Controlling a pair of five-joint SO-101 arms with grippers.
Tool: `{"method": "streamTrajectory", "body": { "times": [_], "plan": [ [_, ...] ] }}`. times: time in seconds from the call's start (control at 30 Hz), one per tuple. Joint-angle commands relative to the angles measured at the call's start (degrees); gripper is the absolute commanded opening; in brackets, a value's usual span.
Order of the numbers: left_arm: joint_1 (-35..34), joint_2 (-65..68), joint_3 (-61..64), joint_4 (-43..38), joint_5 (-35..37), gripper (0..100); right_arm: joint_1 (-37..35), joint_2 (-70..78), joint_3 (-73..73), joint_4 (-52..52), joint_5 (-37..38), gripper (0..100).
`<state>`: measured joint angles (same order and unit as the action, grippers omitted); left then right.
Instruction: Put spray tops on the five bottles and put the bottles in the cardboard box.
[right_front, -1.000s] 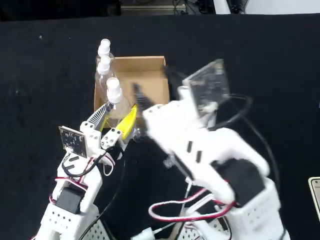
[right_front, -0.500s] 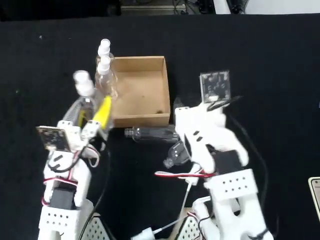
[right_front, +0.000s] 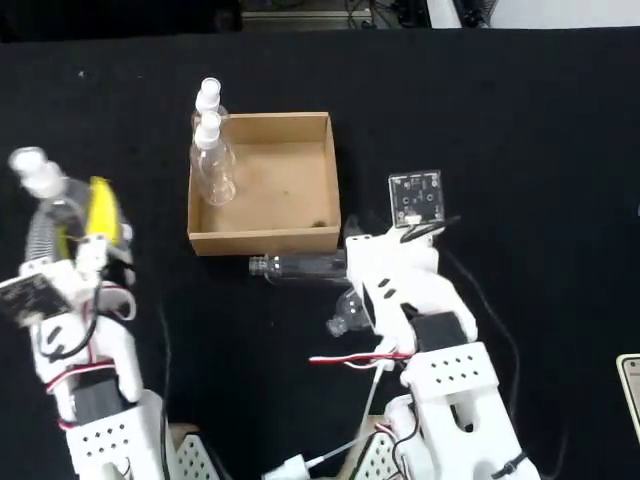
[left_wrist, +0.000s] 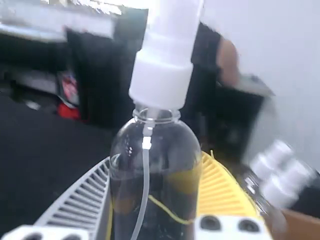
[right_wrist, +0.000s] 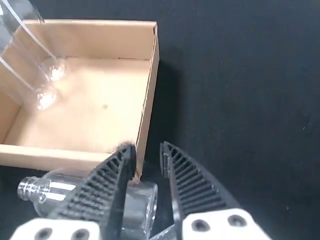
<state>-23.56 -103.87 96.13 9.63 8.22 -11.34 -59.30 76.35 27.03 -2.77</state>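
Clamping an upright capped bottle (left_wrist: 152, 165) in the left gripper (right_front: 72, 222), well left of the cardboard box (right_front: 265, 240). Hovering with the right gripper (right_wrist: 147, 150), jaws narrowly parted and empty, over an uncapped bottle (right_front: 300, 267) lying lengthwise along the box's near wall, seemingly touching it.

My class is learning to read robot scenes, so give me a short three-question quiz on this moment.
1. True or false: the left tool grips a bottle with a spray top fitted.
2. How many bottles stand in the cardboard box? A one, B two, C five.
3. Fill in: the capless bottle by the box's near wall is ___ on the table.
Key: 1 true; 2 B; 3 lying.
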Motion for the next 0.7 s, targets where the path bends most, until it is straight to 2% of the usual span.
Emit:
{"method": "streamTrajectory", "body": {
  "times": [0.0, 0.07, 0.2, 0.43, 0.53, 0.67],
  "plan": [
    [-8.04, 1.23, 1.36, -9.67, -0.26, 3, 0.88, -0.40, -0.31, -1.85, 0.26, 5.7],
    [-10.42, 4.84, 1.54, -13.80, -0.97, 3, 0.88, -0.31, -0.31, -1.85, 0.26, 5.7],
    [-14.99, 17.93, 1.63, -28.22, -8.35, 3, 0.88, -0.22, -0.22, -1.85, 0.26, 5.7],
    [-17.01, 47.91, 0.66, -50.81, -19.52, 3, 0.88, -0.48, 0.40, -1.85, 0.26, 5.7],
    [-19.38, 58.55, -0.04, -58.73, -18.90, 3, 0.88, -0.48, 0.57, -1.85, 0.26, 5.7],
    [-23.60, 69.98, -1.89, -67.69, -11.78, 3, 0.88, -0.48, 0.66, -1.85, 0.26, 5.7]
  ]
}}
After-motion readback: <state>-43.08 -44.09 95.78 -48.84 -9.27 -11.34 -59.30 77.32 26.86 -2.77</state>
